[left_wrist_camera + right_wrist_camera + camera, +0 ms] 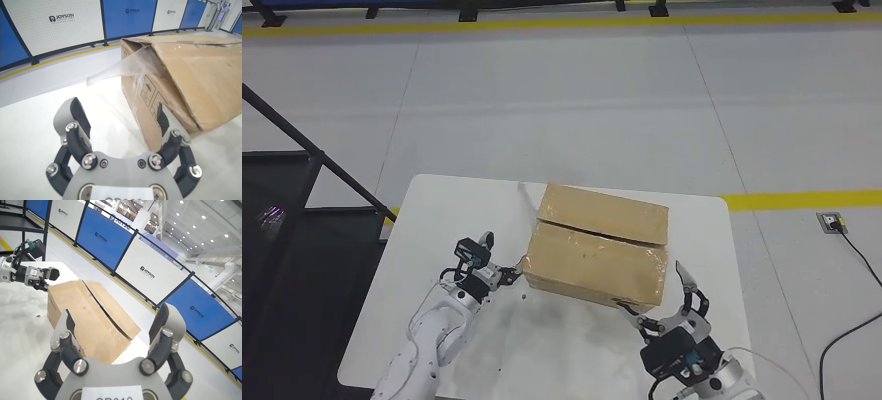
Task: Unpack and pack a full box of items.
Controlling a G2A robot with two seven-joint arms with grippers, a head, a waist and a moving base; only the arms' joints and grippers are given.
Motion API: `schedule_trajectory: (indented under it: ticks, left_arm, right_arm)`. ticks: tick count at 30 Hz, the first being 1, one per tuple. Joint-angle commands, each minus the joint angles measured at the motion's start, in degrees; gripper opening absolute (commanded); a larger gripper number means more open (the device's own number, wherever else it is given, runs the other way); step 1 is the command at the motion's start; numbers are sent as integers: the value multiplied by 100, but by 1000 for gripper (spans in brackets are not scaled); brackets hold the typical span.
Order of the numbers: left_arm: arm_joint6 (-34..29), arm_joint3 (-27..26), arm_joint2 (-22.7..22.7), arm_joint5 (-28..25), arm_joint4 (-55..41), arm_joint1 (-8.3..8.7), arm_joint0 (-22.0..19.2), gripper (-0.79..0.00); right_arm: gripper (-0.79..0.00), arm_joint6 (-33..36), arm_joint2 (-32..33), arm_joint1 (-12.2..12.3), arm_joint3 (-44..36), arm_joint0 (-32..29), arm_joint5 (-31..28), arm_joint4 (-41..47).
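Top view: the left gripper lies low over the white table at the left end of the box, fingers spread wide with nothing between them; the right gripper sits by the box's near right corner, likewise spread and empty; the box (cardboard, flaps folded down, a loose strip of clear tape curling off one end) stands mid-table toward the far edge; around it are grey floor, a yellow line and a black railing.
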Motion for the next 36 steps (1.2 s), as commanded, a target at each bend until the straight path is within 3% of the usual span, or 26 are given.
schedule_trajectory:
  ticks: [1, 12, 17, 20, 25, 33, 36]
  left_arm:
    - [-13, -158, -39, -8, 20, 17, 156, 0]
    - [-22, -739, -217, -54, 130, 93, 793, 0]
    - [-77, -749, -518, 441, -103, 108, 935, 0]
    - [-216, -631, -632, 921, -285, 86, 909, 0]
    - [-425, -388, -664, 1235, -302, 59, 591, 0]
    - [-452, -391, -652, 1233, -261, 60, 577, 0]
    - [-531, -429, -653, 905, -574, 50, 516, 0]
  right_arm:
    - [0, 2, -20, 1, 17, 77, -87, 27]
    - [0, 8, -169, -8, 151, 386, -281, 187]
    - [0, 98, -241, -23, 181, 477, -193, 247]
    - [0, 140, -286, -35, 199, 524, -97, 287]
    - [0, 183, -308, -56, 186, 526, 120, 411]
    - [0, 183, -308, -56, 186, 526, 120, 411]
    - [0, 252, -305, -73, 282, 574, 243, 591]
